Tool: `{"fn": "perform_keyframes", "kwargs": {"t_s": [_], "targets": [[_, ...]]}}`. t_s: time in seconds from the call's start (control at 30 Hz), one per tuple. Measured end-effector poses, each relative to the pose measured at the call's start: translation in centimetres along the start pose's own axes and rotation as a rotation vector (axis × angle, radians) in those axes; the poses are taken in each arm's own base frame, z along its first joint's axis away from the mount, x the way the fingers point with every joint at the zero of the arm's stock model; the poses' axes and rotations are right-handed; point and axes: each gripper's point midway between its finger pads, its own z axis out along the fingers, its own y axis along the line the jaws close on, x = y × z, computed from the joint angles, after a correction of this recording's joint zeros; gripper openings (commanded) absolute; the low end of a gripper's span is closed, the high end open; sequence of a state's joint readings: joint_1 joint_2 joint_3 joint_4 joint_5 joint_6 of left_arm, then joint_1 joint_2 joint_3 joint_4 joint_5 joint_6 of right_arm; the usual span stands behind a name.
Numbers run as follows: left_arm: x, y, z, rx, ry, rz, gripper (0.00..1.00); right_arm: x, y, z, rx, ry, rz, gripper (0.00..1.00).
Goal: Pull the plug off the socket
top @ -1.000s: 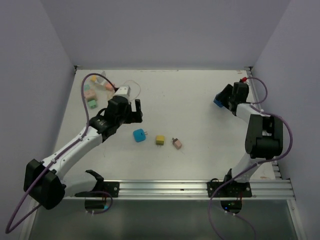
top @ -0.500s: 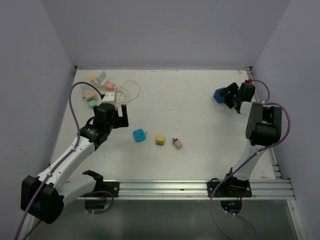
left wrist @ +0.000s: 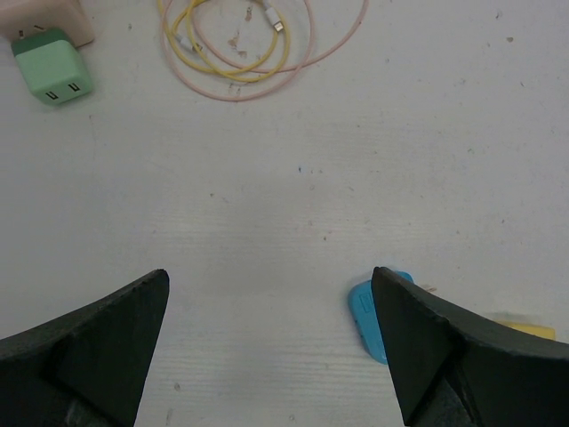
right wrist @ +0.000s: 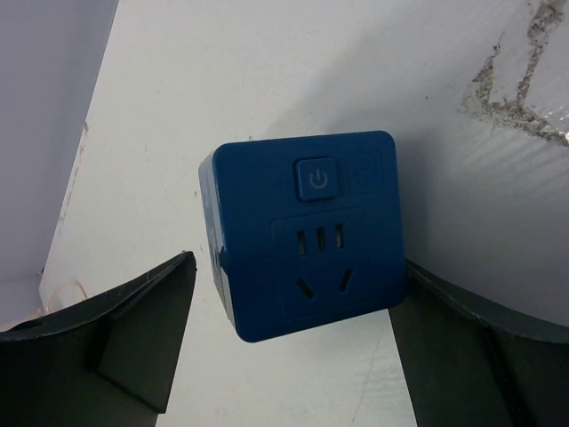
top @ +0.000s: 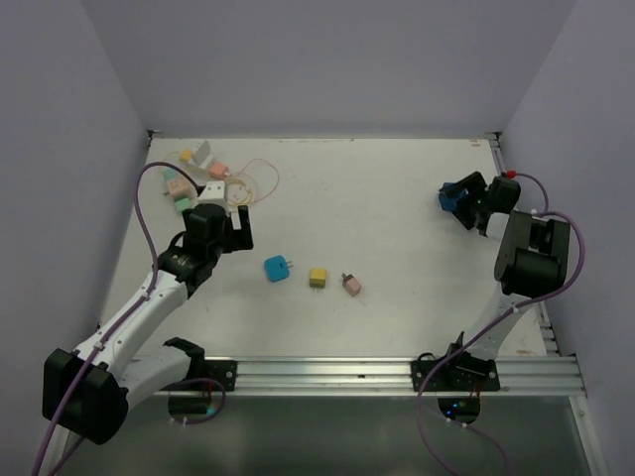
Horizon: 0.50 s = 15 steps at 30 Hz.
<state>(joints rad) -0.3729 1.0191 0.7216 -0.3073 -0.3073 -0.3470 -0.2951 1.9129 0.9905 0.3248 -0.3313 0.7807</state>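
The dark blue socket (right wrist: 307, 231) is a cube with a power button and empty slots, and it rests on the table by the right edge (top: 451, 195). My right gripper (right wrist: 298, 267) is open around it, with a clear gap at the left finger (right wrist: 133, 329) and the right finger close against the socket's side. A light-blue plug (top: 277, 269) lies loose mid-table, far from the socket. My left gripper (left wrist: 269, 276) hangs open over bare table, and that plug (left wrist: 369, 316) peeks out beside its right finger.
A yellow plug (top: 317, 278) and a pink one (top: 350, 284) lie beside the light-blue plug. At the back left sit a green charger (left wrist: 53, 69), coiled yellow and pink cables (left wrist: 236, 44) and several pastel adapters (top: 213, 171). Walls close in the table's sides.
The right gripper carried the blue socket toward the right edge, then spread its jaws off it. The left arm drew back toward the near left and now holds still.
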Motion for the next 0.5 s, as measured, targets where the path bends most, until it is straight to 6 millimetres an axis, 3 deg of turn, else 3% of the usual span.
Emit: {"fn": "perform_keyframes", "kwargs": {"t_s": [0.23, 0.5], "targets": [[-0.1, 0.3, 0.1, -0.007, -0.001, -0.005, 0.99, 0.5, -0.5, -1.4, 0.032, 0.011, -0.008, 0.99], [-0.2, 0.4, 0.0, -0.01, -0.005, -0.009, 0.99, -0.4, -1.2, -5.1, 0.16, -0.031, -0.063, 0.99]]}}
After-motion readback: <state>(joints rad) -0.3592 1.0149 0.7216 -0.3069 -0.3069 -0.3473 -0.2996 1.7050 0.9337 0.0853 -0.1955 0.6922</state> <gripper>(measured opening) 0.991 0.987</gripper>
